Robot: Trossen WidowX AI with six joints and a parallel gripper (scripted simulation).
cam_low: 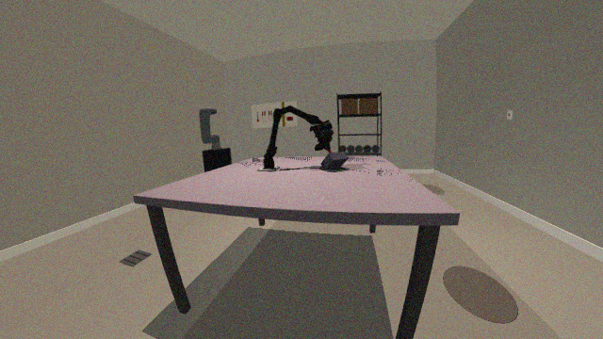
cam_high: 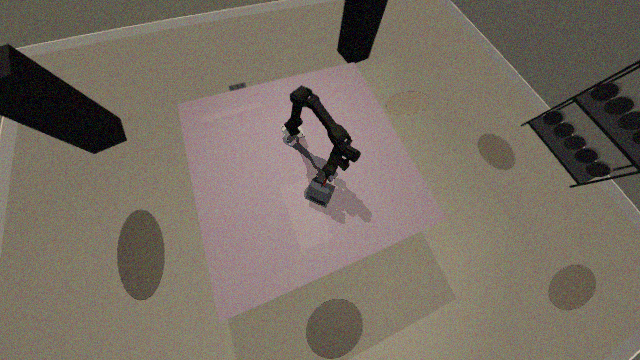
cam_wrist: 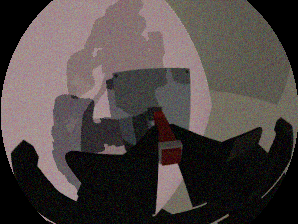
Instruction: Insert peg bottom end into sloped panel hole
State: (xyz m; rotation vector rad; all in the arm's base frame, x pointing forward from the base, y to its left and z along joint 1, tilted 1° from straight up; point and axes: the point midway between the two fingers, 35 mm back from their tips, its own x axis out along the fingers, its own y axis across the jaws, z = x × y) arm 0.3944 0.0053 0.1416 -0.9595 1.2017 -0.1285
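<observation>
The red flat-sided peg (cam_high: 324, 182) (cam_low: 330, 151) (cam_wrist: 163, 127) is held in my gripper (cam_high: 327, 176) (cam_wrist: 162, 129), which is shut on it. In the wrist view the peg has a grey band near its close end, and its far end points at the panel. The grey sloped panel (cam_high: 314, 192) (cam_low: 335, 161) (cam_wrist: 175, 102) stands on the table in front of the arm. Its dark hole (cam_wrist: 154, 109) shows right at the peg's far end, partly hidden by it. Whether the tip is inside the hole or only over it, I cannot tell.
The pink table (cam_high: 250, 210) (cam_low: 283, 193) carries the arm's base and the panel. The arm's shadow falls over the panel and the table beside it. A shelf rack (cam_high: 575, 145) (cam_low: 359, 134) stands off the table.
</observation>
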